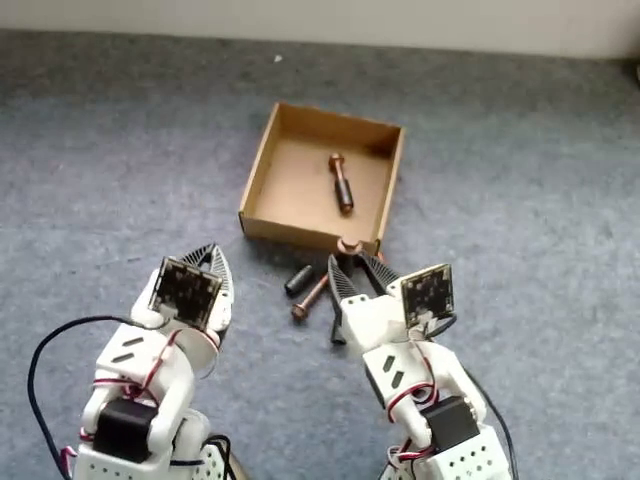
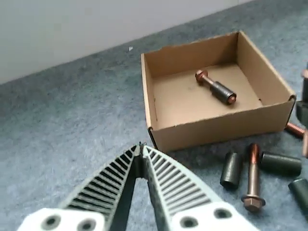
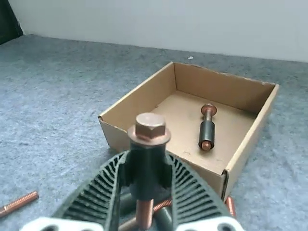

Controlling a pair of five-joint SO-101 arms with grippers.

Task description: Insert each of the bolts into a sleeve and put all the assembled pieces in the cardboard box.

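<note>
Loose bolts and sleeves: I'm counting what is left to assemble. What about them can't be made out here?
High view: the right gripper, holding an assembled bolt, covers part of the pile; a half-hidden sleeve peeks out.
Left wrist view: the edge cuts off a third sleeve and a threaded bolt.
Right wrist view: the fingers hide the pieces beneath; the edge crops a lone bolt.

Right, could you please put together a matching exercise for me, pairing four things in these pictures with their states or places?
Things:
1. left claw
2. right claw
3. cardboard box
4. bare bolt

States or places:
a. holds one assembled piece lying flat
b. shut, empty
c. shut on a sleeved bolt
d. on the carpet beside a loose sleeve

Pairs: 1-b, 2-c, 3-a, 4-d.
</note>
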